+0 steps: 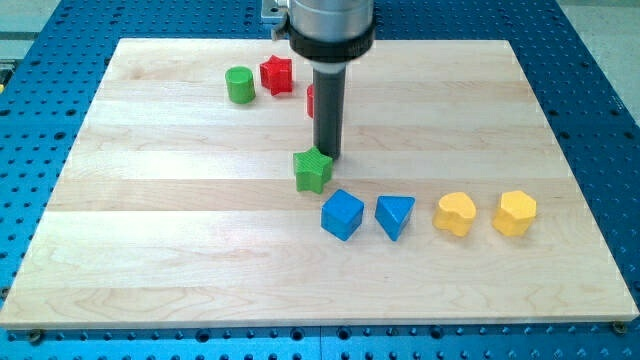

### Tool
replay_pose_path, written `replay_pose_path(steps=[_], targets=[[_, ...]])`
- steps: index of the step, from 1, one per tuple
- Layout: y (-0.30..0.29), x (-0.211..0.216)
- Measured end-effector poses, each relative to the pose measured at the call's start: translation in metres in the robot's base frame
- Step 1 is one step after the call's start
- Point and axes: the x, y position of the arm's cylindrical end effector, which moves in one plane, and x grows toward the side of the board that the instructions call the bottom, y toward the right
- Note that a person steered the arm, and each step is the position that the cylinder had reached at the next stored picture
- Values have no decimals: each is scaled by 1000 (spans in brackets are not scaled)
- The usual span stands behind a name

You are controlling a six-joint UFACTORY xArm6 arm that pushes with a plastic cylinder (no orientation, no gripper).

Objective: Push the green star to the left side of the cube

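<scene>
Writing: none that I can read on any block, on the worktop [150,260] or on my tool.
Green star [313,170]: a small, chunky bright green block with short blunt points; its top face is a lighter green than its sides.
Star's heading: its points spread about evenly, so I can make out no long axis and no clear direction it faces.
Star's place: near the middle of the worktop, just above and to the view's left of the blue cube [342,214]; the 2 are close, but I cannot tell if they touch.
My tip [327,157]: at the star's upper right edge, touching it or nearly so; which of the 2 I cannot tell.
Tool state: a plain dark rod standing upright under a grey collar; it has no parts that open or close and it holds nothing.
Blue cube: sits with 1 corner toward the view's bottom, with a blue triangle block [394,216] just to its right.
Yellow blocks: 2 of them, further to the view's right in the same row, 1 heart-like [455,213] and 1 many-sided [515,212].
Top of the view: a green cylinder [240,85] beside a red star [276,74]; another red block [311,100] is mostly hidden behind my rod.
</scene>
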Motion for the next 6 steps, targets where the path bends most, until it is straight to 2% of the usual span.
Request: replay_pose_path(steps=[1, 2, 3, 4, 6], targets=[[-56, 30], [-76, 8], [-119, 23], [-95, 46], [-86, 77]])
